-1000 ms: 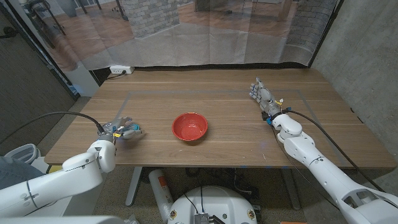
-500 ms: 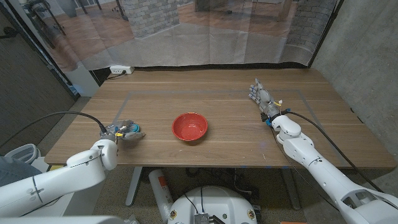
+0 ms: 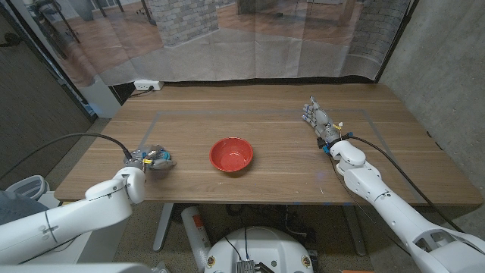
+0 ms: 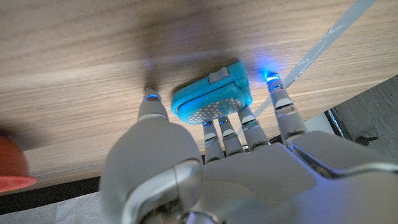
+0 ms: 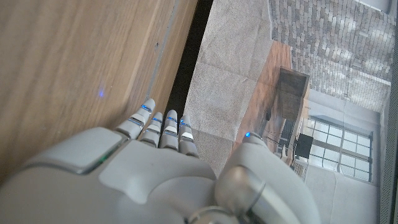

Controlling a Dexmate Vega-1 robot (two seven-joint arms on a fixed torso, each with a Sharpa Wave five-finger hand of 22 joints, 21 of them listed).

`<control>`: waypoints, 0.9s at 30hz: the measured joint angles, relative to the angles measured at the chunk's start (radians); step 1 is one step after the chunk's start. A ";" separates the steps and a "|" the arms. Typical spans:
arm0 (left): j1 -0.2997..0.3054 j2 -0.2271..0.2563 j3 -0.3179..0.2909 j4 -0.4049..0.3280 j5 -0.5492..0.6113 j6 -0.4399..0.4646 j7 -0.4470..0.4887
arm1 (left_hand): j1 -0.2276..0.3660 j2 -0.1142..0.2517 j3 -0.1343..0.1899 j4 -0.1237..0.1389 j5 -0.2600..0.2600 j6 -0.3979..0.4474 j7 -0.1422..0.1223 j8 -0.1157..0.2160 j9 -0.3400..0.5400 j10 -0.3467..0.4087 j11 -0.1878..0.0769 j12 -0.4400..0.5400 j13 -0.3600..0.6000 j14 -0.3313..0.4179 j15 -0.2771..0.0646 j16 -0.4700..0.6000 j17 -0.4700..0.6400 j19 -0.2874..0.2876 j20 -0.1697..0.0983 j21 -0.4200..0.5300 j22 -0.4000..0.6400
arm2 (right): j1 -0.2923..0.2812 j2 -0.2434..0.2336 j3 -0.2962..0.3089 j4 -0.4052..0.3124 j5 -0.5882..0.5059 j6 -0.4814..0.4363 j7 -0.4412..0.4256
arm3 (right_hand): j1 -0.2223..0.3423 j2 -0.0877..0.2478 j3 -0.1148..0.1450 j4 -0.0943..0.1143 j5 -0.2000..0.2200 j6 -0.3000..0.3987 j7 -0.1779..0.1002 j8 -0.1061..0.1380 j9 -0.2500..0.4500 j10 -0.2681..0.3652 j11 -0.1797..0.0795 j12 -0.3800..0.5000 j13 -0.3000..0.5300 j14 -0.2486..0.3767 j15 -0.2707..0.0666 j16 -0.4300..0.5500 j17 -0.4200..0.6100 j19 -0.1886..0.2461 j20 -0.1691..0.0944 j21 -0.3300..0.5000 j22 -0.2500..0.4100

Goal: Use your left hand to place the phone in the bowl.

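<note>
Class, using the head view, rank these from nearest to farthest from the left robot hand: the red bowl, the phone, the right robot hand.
1. The phone, right at the left robot hand, near the table's left front.
2. The red bowl, mid-table.
3. The right robot hand, far right side.

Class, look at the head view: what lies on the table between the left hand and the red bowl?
Only bare wood: the left hand and red bowl stand apart.

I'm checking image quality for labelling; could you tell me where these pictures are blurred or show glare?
Left wrist view: the phone is fairly sharp, the left robot hand soft, blue glow at its fingertips. Head view: sharp, even light. Right wrist view: the right robot hand is blurred.
</note>
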 measured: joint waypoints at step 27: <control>-0.051 -0.039 0.065 -0.021 0.025 0.098 0.029 | 0.391 0.082 0.106 0.106 -0.089 0.305 0.040 0.154 0.089 0.238 -0.022 0.097 0.105 0.201 0.048 0.109 0.037 0.095 0.006 0.187 0.000 | -0.013 -0.003 0.008 0.011 0.004 0.019 0.021 | -0.005 0.005 0.000 0.000 0.000 0.000 0.000 0.000 0.000 0.000 0.000 0.000 0.000 0.000 0.000 0.000 0.000 0.000 0.000 -0.008 0.000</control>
